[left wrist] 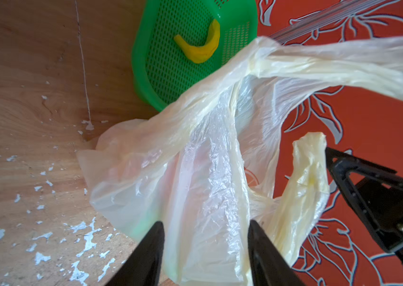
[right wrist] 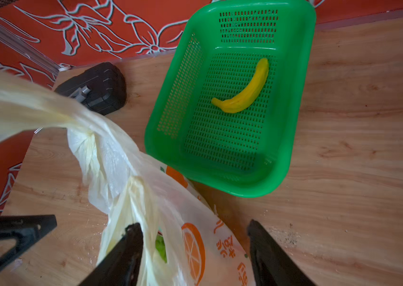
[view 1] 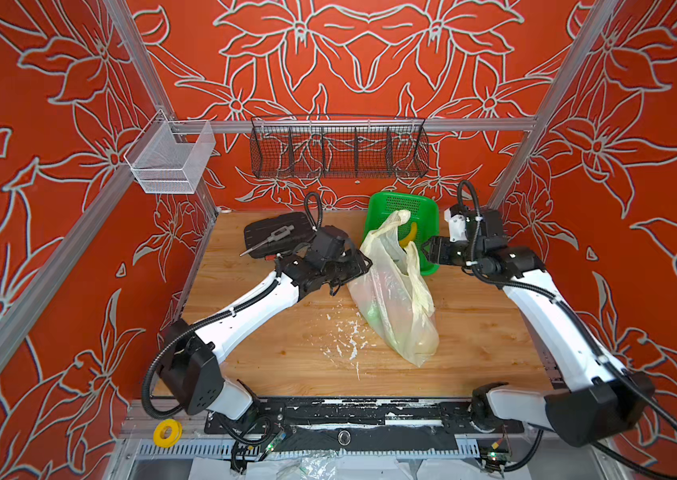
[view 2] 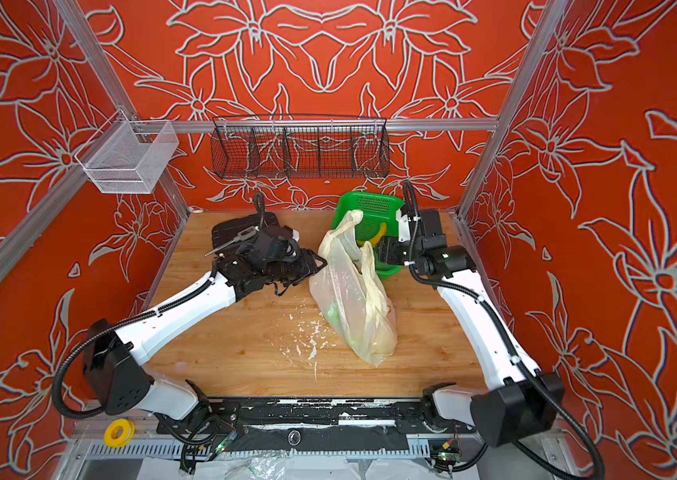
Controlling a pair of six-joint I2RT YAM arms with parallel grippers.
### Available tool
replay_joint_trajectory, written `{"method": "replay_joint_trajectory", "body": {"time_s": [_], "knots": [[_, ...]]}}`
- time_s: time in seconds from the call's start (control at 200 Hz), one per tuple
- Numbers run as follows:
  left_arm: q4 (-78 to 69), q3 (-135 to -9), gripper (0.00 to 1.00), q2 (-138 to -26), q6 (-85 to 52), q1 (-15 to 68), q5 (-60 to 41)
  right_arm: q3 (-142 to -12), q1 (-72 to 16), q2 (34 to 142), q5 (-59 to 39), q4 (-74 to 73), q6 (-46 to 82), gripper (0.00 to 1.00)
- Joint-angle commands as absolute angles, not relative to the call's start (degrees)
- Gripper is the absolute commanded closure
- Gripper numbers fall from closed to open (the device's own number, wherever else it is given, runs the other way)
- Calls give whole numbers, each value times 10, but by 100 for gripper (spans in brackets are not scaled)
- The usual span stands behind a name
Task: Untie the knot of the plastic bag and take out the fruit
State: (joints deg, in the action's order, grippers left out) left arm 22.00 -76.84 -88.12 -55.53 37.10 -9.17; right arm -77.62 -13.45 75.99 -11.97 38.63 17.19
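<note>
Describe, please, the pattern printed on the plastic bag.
The plastic bag bears orange-slice prints and orange lettering on pale translucent film; clearest in the right wrist view.

A plastic bag (view 1: 395,307) stands slumped on the wooden table (view 1: 486,332), its handles (view 1: 416,270) apart. The left gripper (view 1: 363,266) and right gripper (view 1: 426,249) flank it. A green basket (view 1: 428,212) behind holds a banana (view 1: 409,237).

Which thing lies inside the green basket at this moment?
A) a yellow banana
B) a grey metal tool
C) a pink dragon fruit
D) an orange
A: in the right wrist view a single yellow banana lies on the perforated floor of the green basket, and no other item shows inside it.
</note>
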Motion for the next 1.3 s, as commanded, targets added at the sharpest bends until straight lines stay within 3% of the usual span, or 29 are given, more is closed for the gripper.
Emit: {"method": "replay_joint_trajectory", "body": {"time_s": [0.0, 0.115, 0.32, 0.465, 0.641, 0.841, 0.921, 1.011, 1.246, 1.296], "knots": [[261, -811, 46, -922, -604, 383, -63, -800, -132, 796, -182, 389, 134, 25], [256, -833, 44, -954, -602, 386, -62, -815, -133, 830, -277, 406, 107, 21], [249, -868, 28, -994, -585, 386, -83, -761, -134, 810, -289, 399, 100, 10], [251, -895, 25, -1022, -576, 392, -92, -725, -134, 800, -273, 374, 108, 28], [263, -924, 25, -1052, -571, 397, -94, -713, -134, 810, -287, 363, 118, 42], [315, -962, 27, -1091, -545, 400, -114, -705, -137, 808, -330, 350, 126, 73], [318, -959, 34, -1094, -542, 400, -115, -697, -140, 800, -343, 340, 133, 86], [312, -957, 54, -1096, -537, 400, -132, -689, -140, 788, -355, 329, 143, 93], [320, -961, 99, -1082, -504, 399, -162, -659, -140, 735, -326, 305, 163, 100], [324, -955, 100, -1071, -498, 399, -164, -652, -138, 724, -310, 305, 169, 100]]}}
